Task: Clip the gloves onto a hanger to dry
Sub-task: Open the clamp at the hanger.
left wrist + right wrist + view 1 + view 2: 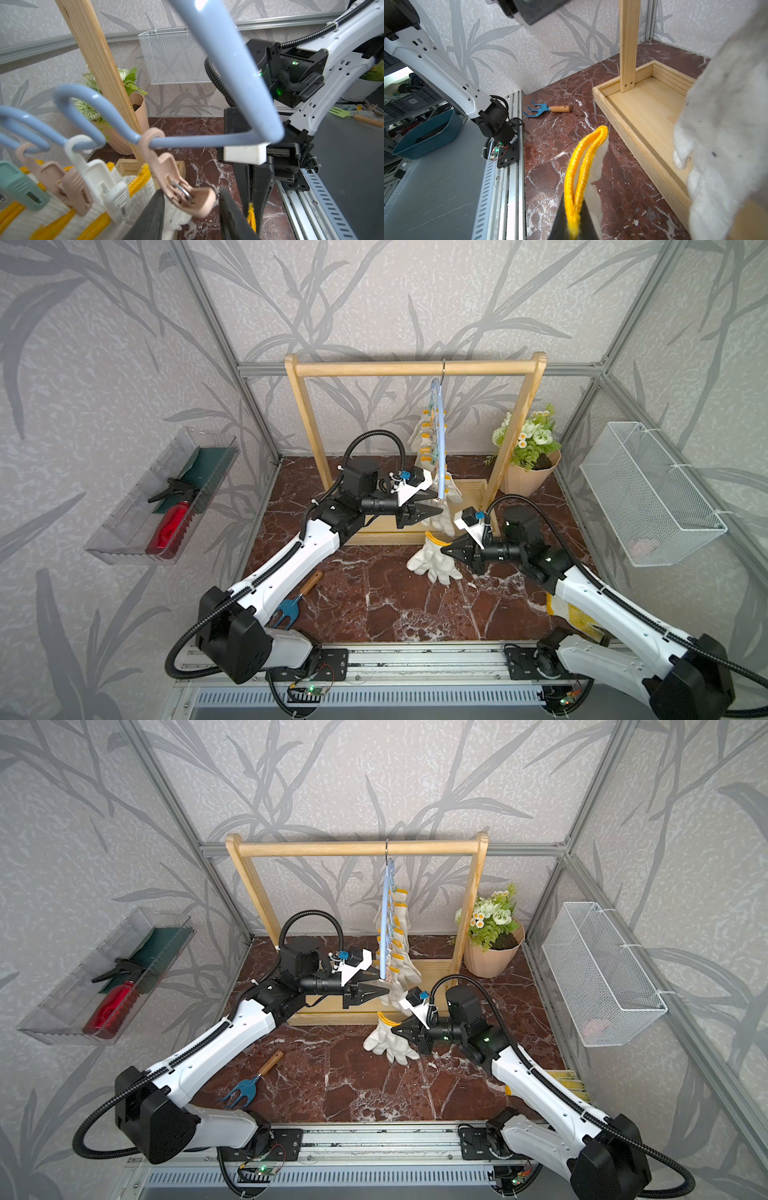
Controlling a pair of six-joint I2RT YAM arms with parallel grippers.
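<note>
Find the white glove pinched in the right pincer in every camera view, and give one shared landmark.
Both top views: the glove is near picture centre, its cuff in the right pincer.
Left wrist: of the glove only a scrap of yellow cuff shows, at the black pincer tips beyond the pink clip.
Right wrist: the glove shows close up, its cuff loop sticking out of the pincer.
Shared landmark: the wooden rack.
</note>
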